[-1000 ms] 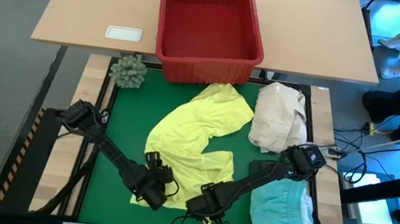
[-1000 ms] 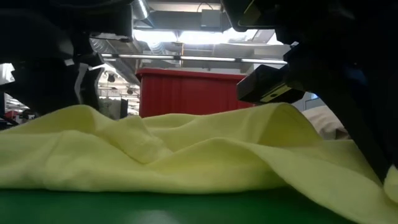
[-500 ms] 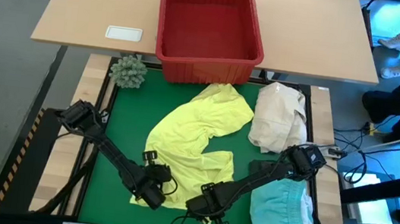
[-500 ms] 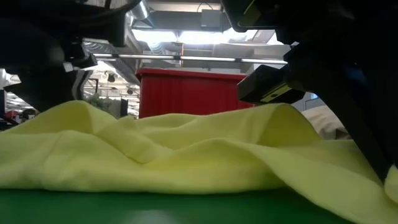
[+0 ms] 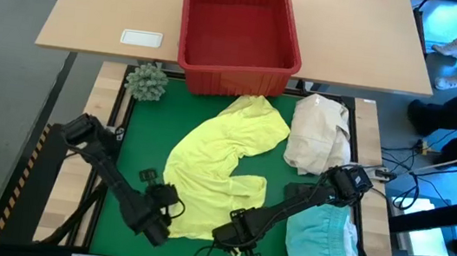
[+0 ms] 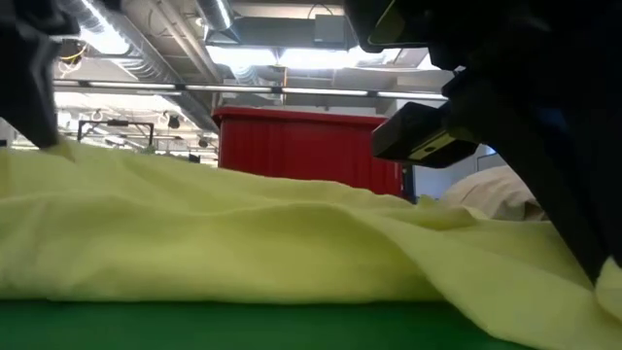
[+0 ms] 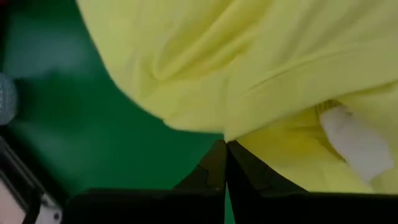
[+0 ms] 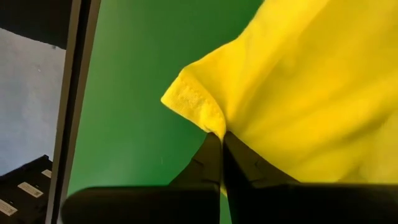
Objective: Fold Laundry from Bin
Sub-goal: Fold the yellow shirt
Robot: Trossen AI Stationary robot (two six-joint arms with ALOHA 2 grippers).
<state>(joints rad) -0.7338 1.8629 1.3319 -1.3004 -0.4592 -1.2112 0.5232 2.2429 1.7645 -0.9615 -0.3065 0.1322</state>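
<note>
Both grippers sit at the near hem of the yellow shirt (image 5: 219, 166), seen from above: left gripper (image 5: 158, 214) at its left corner, right gripper (image 5: 235, 232) at its right, the shirt's length running away toward the red bin (image 5: 239, 26). Low down, yellow cloth (image 6: 243, 243) stretches taut across. Each wrist camera shows fingers pressed together, pinching yellow fabric (image 7: 261, 74), a hemmed corner (image 8: 193, 99) on the right. No readable writing; only a blank white tag (image 7: 354, 140).
</note>
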